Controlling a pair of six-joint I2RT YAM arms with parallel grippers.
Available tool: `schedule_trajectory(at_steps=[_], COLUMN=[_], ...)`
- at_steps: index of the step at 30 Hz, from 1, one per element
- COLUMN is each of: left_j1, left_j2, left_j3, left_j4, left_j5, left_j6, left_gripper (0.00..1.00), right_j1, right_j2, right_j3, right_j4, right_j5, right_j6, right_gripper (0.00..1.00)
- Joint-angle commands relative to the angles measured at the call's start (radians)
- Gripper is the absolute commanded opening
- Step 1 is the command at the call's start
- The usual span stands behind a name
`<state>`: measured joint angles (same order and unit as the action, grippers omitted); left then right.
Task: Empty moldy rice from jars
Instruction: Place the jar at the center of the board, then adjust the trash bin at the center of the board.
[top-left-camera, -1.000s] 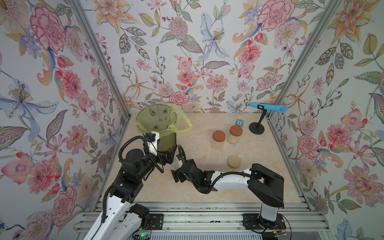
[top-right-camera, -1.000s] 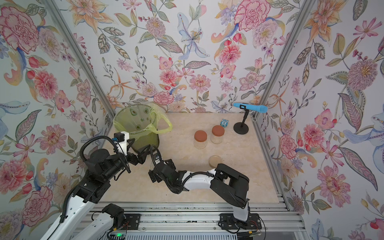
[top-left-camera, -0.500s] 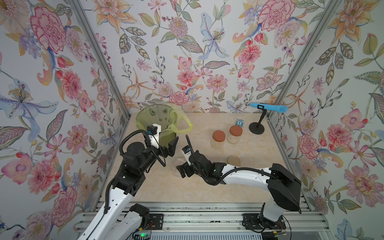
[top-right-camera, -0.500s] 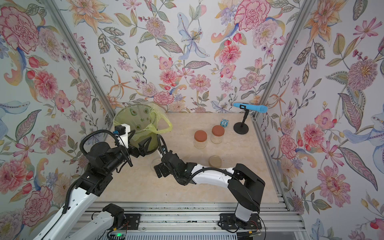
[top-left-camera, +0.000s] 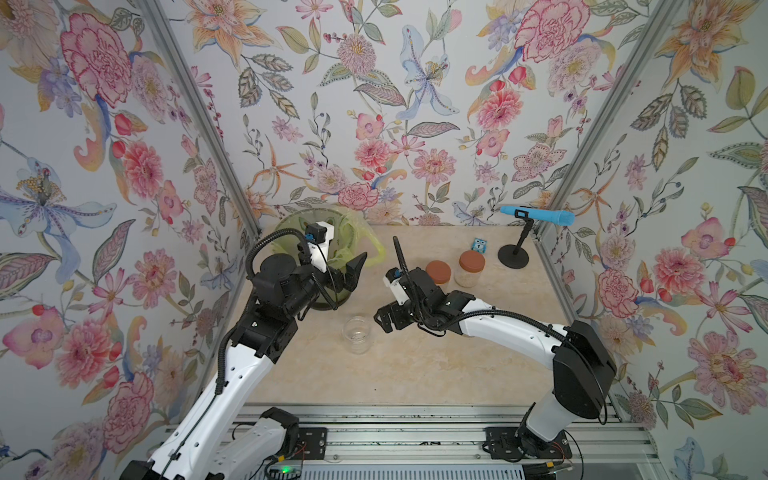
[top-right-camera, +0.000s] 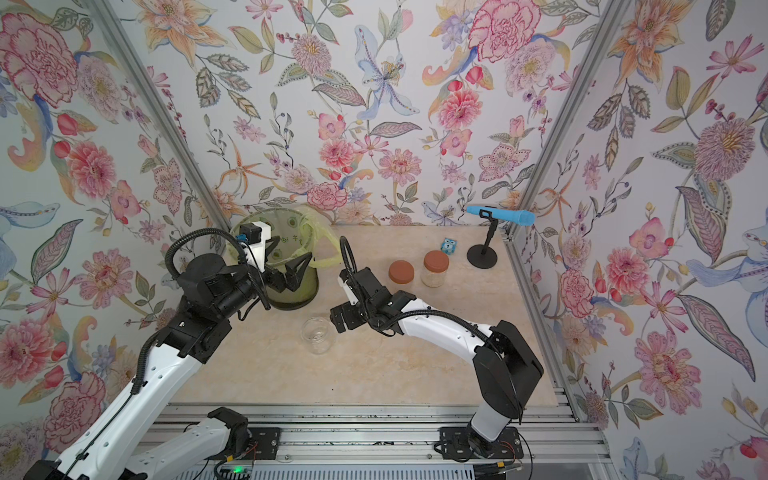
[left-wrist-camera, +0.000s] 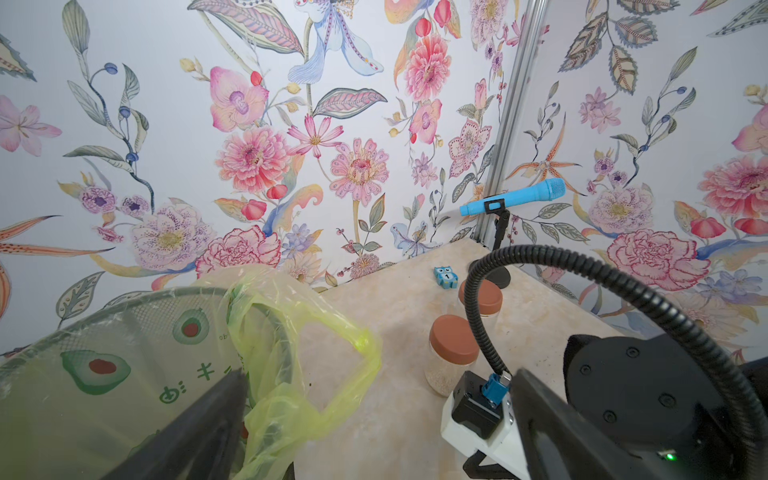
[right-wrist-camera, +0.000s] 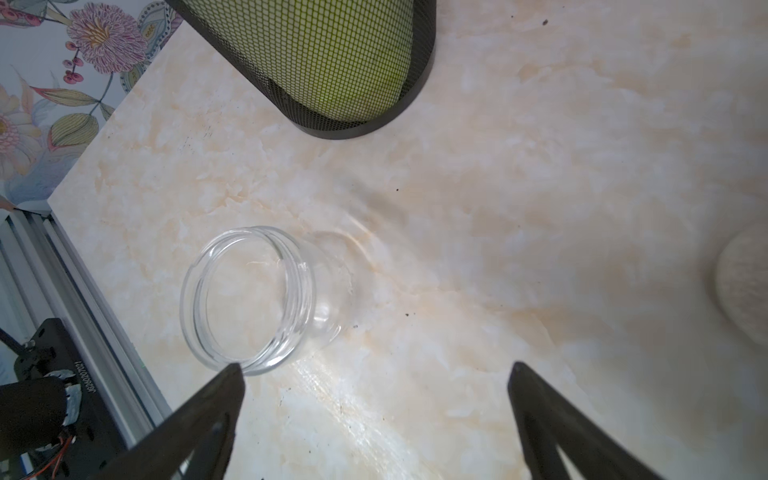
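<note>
Empty jar (top-left-camera: 356, 332): upright and lidless left of and in front of the centre of the table (top-left-camera: 419, 374) in both top views. Its mouth faces up and nothing is in it. It sits lower left of centre in the right wrist view.
Right claw (top-left-camera: 383, 322): jaws spread wide, holding nothing. It sits just right of the empty jar in a top view, with a gap between them.
Left claw (top-left-camera: 347, 269): jaws apart and empty, against the right side of the bin (top-left-camera: 291, 226), upper left of centre.
Full jars: two with red-brown lids, side by side and upright, upper right of centre. One jar (top-left-camera: 438, 272) is just beside the right wrist; the other jar (top-left-camera: 471, 268) is to its right.
Rice (top-left-camera: 468, 281): pale grains show through the glass of the right-hand jar.
Beige lid (right-wrist-camera: 744, 286): flat on the table at the right edge of the right wrist view. The right arm hides it in the top views.
Key relation: the full jars lie up and to the right of the right claw. That is behind its jaws, which face lower left toward the empty jar. The jars' long axis is vertical.
Nearer arm: the right one. The left claw is well apart from the full jars.
Next move, as a guess: the right claw swings round to take the nearer full jar from the side.
</note>
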<state>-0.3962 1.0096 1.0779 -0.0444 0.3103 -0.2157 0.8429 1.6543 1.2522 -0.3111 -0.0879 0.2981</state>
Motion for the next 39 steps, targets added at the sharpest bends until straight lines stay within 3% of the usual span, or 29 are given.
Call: schedule_trajectory(at_steps=[1, 16, 29, 34, 39], left_j1=[-0.007, -0.009, -0.029, -0.033, -0.031], left_j2=[0.045, 0.260, 0.428, 0.496, 0.632], left_j3=[0.083, 0.343, 0.495, 0.584, 0.781], left_j4=[-0.048, -0.188, -0.339, -0.422, -0.582], left_j5=[0.039, 0.055, 0.057, -0.022, -0.171], left_j6=[0.026, -0.010, -0.012, -0.017, -0.018], left_gripper=[1.00, 1.00, 1.00, 1.00, 1.00], right_j1=[-0.045, -0.229, -0.316, -0.346, -0.373], right_j2=[-0.049, 0.065, 0.243, 0.314, 0.350], right_j3=[0.058, 0.365, 0.591, 0.641, 0.652], right_j4=[-0.074, -0.323, -0.514, -0.563, -0.571], right_j5=[-0.038, -0.008, 0.091, 0.127, 0.128], right_j6=[-0.014, 0.010, 0.016, 0.028, 0.044], right_gripper=[1.00, 1.00, 1.00, 1.00, 1.00])
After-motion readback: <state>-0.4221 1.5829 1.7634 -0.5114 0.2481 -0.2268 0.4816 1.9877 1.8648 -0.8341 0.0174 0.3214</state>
